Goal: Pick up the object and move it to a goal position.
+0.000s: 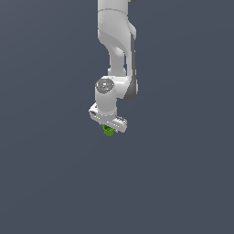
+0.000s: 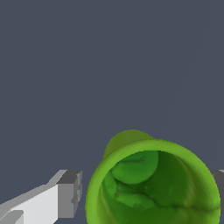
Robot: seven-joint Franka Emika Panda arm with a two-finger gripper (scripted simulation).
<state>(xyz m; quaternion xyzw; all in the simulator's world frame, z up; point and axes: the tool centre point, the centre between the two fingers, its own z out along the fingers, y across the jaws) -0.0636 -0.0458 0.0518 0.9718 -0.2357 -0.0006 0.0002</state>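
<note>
The object [image 2: 153, 192] is a bright green cup with a darker hollow inside, and in the wrist view I look straight down into it. My gripper [image 2: 148, 194] is open around it. One grey-padded white finger [image 2: 65, 197] sits close beside the rim, and the rim partly covers the other finger [image 2: 220, 183]. In the exterior view the object [image 1: 109, 131] shows as a small green patch right under the white hand of my gripper [image 1: 109, 128]. The hand hides the fingers and most of the cup there.
A plain dark grey surface [image 1: 183, 183] fills both views, with no other objects, edges or containers showing. The white arm [image 1: 116, 41] comes down from the top of the exterior view.
</note>
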